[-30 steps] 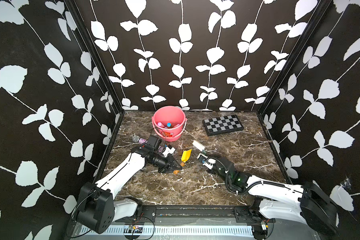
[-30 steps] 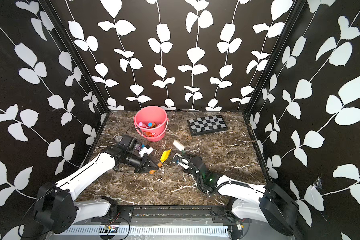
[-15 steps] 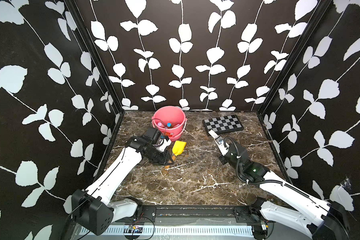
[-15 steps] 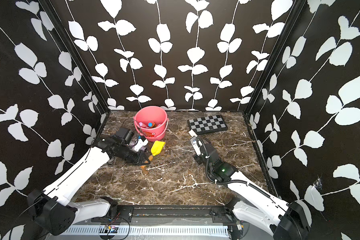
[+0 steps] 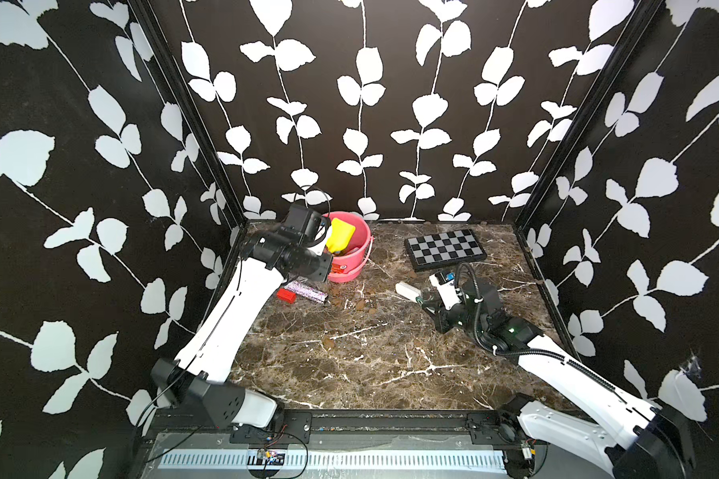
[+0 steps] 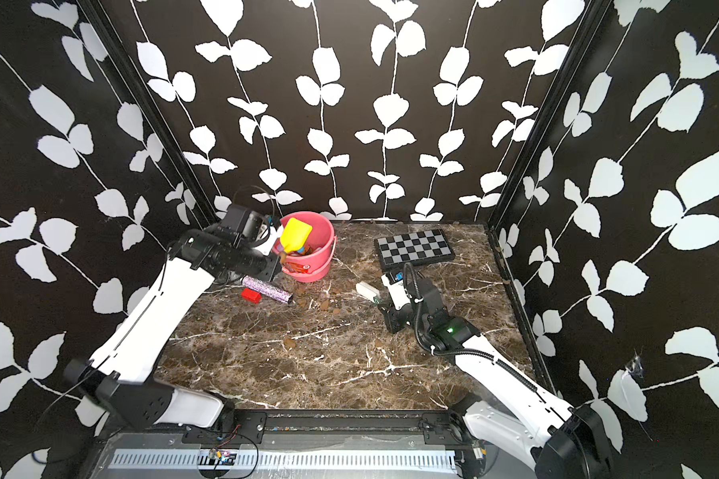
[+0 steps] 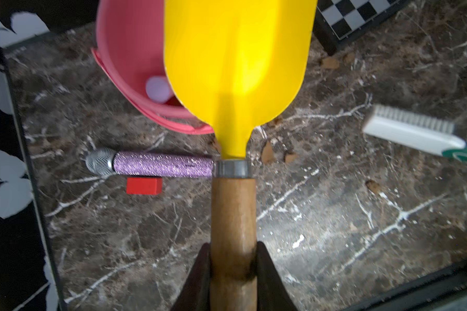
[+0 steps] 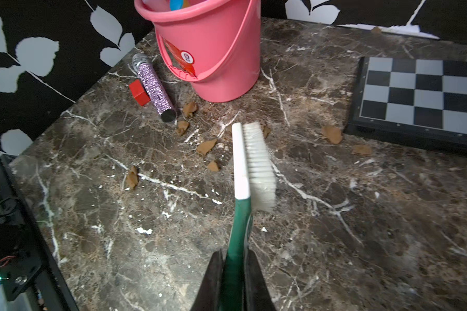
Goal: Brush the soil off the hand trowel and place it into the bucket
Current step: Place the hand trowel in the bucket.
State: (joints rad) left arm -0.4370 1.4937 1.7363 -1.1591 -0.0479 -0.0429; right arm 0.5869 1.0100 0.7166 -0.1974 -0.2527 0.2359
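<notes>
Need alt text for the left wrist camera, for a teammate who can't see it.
The left gripper clamps the wooden handle of the yellow hand trowel, whose blade hangs over the rim of the pink bucket. On the marble table beneath lie a purple glitter microphone, a red block and scattered soil lumps; a white brush shows at the frame's edge.

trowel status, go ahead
Left gripper shut on trowel, blade over bucket. Right gripper shut on brush. Soil lumps on table, none in the way.
</notes>
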